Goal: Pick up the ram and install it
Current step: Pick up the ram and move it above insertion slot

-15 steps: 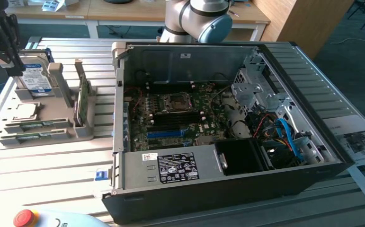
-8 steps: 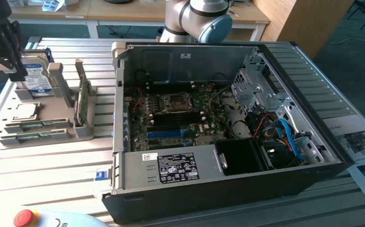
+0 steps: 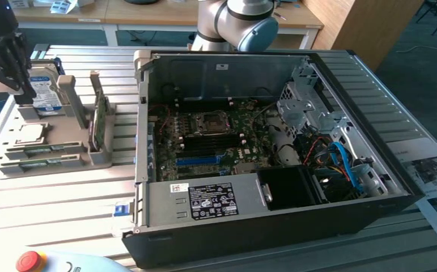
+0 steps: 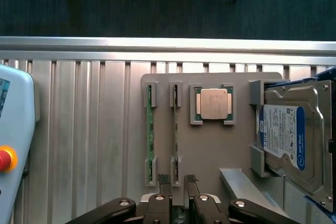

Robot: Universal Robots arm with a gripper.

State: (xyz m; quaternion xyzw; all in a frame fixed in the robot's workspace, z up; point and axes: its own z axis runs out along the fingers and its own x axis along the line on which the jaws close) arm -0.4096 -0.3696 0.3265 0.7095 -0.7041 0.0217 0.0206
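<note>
One ram [image 4: 175, 129] stands in its gray holder [image 4: 210, 150] down below the open, empty fingers [image 4: 164, 179] of the gripper [image 4: 178, 179], not yet picked up or installed.

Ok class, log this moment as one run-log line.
phase: pre-grasp | jaws: open, empty, over tray | ram: slotted in tray, untouched

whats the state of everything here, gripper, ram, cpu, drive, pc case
gripper, open, holding nothing, above the holder
processor, flat in its bracket
ram stick nearer the processor, on edge in its slots, not picked up
other ram stick, on edge in its slots
hard drive, resting in the holder
computer case, open, side panel off
</note>
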